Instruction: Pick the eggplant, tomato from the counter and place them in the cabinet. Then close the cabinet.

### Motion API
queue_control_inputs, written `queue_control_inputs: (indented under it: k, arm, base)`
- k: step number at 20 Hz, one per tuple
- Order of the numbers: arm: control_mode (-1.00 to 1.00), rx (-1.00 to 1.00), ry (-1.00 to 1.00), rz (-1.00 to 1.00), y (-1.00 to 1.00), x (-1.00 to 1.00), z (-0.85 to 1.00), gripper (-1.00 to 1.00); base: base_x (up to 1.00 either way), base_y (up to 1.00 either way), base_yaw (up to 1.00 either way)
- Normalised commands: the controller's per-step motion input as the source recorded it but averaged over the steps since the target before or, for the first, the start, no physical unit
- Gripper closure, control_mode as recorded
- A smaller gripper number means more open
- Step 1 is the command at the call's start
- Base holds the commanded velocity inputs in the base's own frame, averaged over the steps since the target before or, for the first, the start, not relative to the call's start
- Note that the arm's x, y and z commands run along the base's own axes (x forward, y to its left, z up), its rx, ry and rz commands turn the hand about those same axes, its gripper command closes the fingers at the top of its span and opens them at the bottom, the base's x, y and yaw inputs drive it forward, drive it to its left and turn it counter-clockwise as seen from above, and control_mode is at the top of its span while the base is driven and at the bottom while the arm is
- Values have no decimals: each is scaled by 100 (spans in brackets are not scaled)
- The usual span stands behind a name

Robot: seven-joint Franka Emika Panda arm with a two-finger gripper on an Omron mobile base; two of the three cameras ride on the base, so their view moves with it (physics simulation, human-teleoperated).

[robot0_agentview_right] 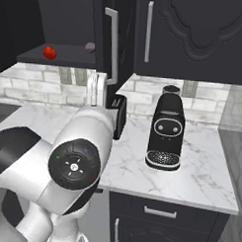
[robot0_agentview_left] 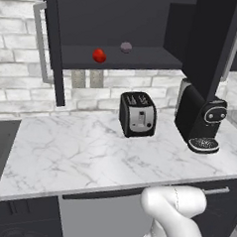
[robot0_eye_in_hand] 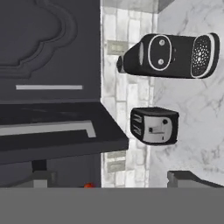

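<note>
A: Where do we find the vegetables?

B: We see the tomato (robot0_agentview_left: 99, 55) and the eggplant (robot0_agentview_left: 126, 47) both resting on the shelf inside the cabinet (robot0_agentview_left: 121, 26), the tomato near the front lip, the eggplant further back and to its right. They sit apart, not touching.

A: Are the doors closed?

B: No. We see the left door (robot0_agentview_left: 51, 42) swung out edge-on, its silver handle (robot0_agentview_left: 40, 41) facing outward, and the right door (robot0_agentview_left: 214, 42) also standing open, hanging over the coffee machine (robot0_agentview_left: 200, 118).

A: What stands on the surface (robot0_agentview_left: 78, 153)?

B: We see a black toaster (robot0_agentview_left: 137, 113) near the back wall and the coffee machine to its right. The wide marble in front of them and to their left is bare up to its pale front edge.

A: And the tool?

B: In the hand view we see its fingertips (robot0_eye_in_hand: 190, 178) set far apart at the bottom, jaws spread wide, gripping nothing, looking at the open door's edge beside the toaster.
</note>
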Motion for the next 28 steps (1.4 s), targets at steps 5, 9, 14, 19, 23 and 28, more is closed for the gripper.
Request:
queue_control_inputs:
  k: [5,9,14,19,23,28]
  arm:
    - [-100,18,-2,3,-5,100,-4,-100]
    - [-100,19,-2,4,-4,96,0,-100]
    - [-100,17,-7,9,2,69,0,-100]
    - [-100,14,-9,15,19,38,6,-100]
    - [-100,6,-7,17,46,9,16,-100]
    - [-100,1,-5,16,79,2,21,-100]
  base:
    - [0,0,0]
    - [0,0,0]
    - [0,0,0]
    - [0,0,0]
    - [0,0,0]
    - [0,0,0]
